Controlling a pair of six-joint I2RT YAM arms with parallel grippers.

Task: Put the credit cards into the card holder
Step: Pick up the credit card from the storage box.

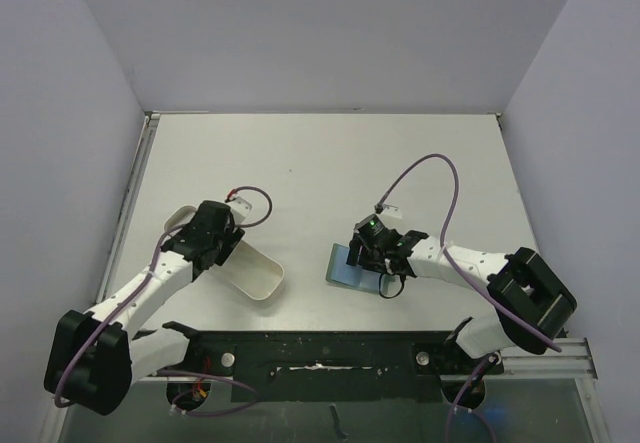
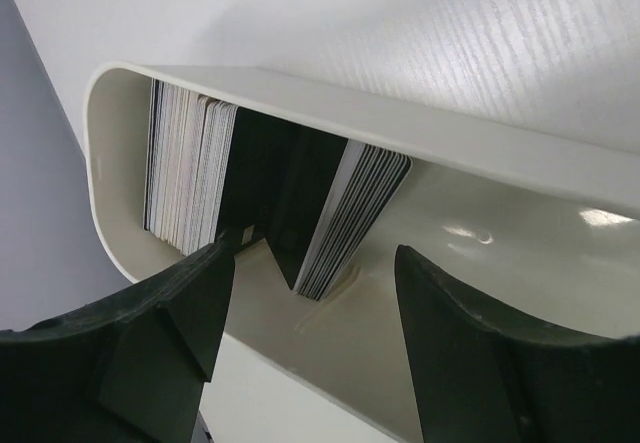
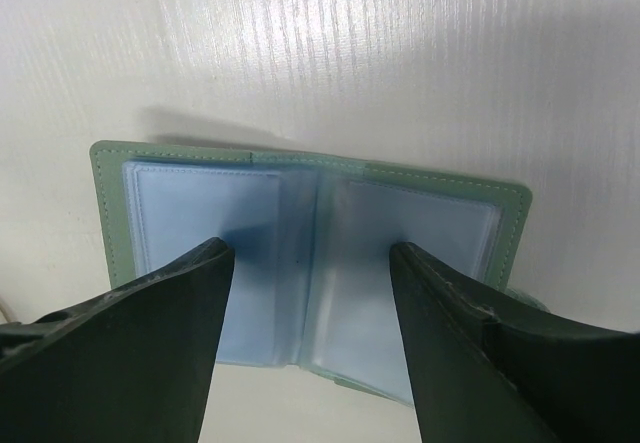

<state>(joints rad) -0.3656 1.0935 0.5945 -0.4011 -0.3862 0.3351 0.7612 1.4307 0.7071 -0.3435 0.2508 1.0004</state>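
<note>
The card holder [image 3: 310, 263] lies open on the table, green edge, light blue slotted inside; it also shows in the top view [image 1: 352, 266]. My right gripper [image 3: 312, 258] is open, its fingertips spread over the two open halves, and it shows in the top view [image 1: 372, 244]. The credit cards stand on edge in two stacks [image 2: 190, 168] [image 2: 352, 218] inside a white oblong tray [image 2: 470, 143]. My left gripper [image 2: 315, 263] is open and empty, its fingers just over the tray's near rim beside the cards; in the top view it [image 1: 215, 235] is above the tray [image 1: 255, 273].
White walls enclose the table at the back and both sides. Purple cables loop over both arms [image 1: 430, 168]. A black rail [image 1: 320, 353] runs along the near edge between the arm bases.
</note>
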